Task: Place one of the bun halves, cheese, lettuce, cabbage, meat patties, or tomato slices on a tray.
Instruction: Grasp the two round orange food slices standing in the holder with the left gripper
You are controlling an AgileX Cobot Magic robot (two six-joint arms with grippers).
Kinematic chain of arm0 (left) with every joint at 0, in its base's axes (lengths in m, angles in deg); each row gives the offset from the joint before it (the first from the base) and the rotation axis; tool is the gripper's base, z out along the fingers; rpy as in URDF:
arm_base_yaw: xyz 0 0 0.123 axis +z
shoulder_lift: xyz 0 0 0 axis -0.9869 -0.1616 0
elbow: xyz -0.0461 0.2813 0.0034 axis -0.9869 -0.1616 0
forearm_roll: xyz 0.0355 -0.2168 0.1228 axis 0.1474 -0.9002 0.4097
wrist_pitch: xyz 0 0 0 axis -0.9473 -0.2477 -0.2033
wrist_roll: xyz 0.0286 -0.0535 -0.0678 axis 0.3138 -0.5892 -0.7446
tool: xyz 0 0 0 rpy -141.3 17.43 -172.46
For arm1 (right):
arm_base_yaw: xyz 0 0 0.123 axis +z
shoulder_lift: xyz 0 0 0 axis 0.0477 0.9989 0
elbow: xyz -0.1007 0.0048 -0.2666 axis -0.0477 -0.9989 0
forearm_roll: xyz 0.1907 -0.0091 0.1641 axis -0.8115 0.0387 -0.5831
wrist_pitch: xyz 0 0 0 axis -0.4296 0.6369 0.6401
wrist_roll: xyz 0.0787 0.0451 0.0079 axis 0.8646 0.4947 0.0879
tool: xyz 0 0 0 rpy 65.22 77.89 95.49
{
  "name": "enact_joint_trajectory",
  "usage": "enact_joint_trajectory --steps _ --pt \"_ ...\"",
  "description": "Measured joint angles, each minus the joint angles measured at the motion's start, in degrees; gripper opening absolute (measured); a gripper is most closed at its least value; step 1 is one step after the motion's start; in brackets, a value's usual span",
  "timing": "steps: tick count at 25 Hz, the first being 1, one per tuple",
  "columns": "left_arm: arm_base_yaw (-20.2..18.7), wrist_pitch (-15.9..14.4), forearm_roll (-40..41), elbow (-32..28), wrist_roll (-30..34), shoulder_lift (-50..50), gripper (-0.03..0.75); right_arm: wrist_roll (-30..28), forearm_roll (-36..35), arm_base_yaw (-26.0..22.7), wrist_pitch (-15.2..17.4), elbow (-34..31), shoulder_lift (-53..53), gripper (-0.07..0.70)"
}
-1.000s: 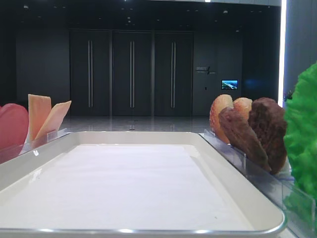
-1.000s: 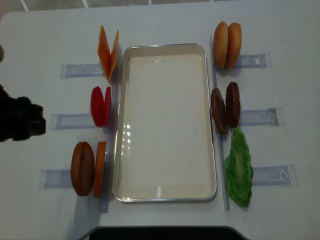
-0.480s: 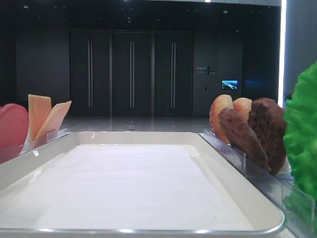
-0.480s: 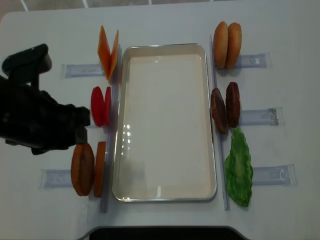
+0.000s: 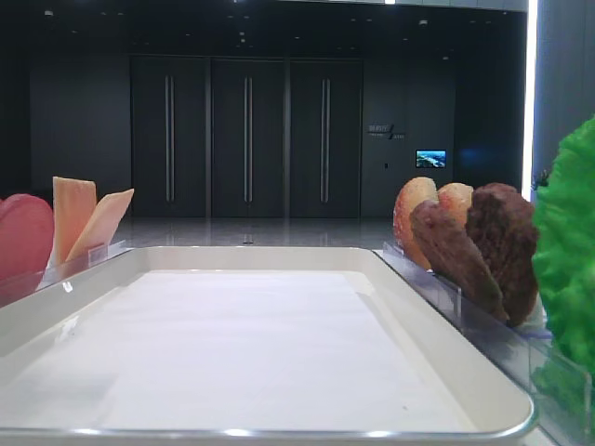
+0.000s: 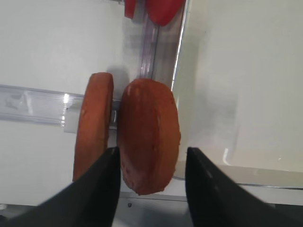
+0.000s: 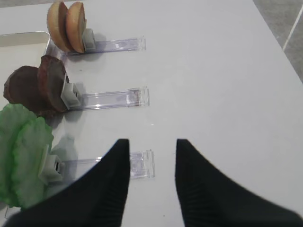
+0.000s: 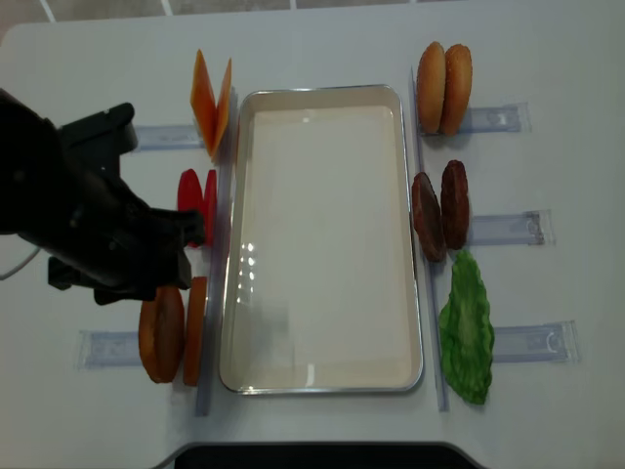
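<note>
Because the round golden-brown bun halves (image 6: 147,135) stand on edge in a clear plastic rack (image 6: 33,101), the left gripper (image 6: 150,182) straddles the nearer one, jaws apart, holding nothing; the cream-white rimmed tray (image 8: 322,383) lies alongside.

bulky matte black arm (image 8: 83,220); ribbed black claw fingers (image 7: 201,189)
</note>
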Motion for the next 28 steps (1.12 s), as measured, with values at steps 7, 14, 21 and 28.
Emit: enact_joint_trajectory --steps 7,14,21,28 --pt "0.0 3.37 -1.74 0.0 0.54 -4.01 0.399 0.0 0.0 0.0 0.0 0.0 0.0 0.233" --pt "0.0 4.41 -2.89 0.0 1.87 -6.53 0.43 0.0 0.0 0.0 0.0 0.0 0.0 0.233" --pt "0.0 4.48 -3.19 -0.06 2.47 -8.82 0.429 0.0 0.0 0.0 0.0 0.0 0.0 0.233" --pt "0.0 4.28 -3.3 -2.0 4.5 -11.34 0.387 0.0 0.0 0.0 0.0 0.0 0.0 0.233"
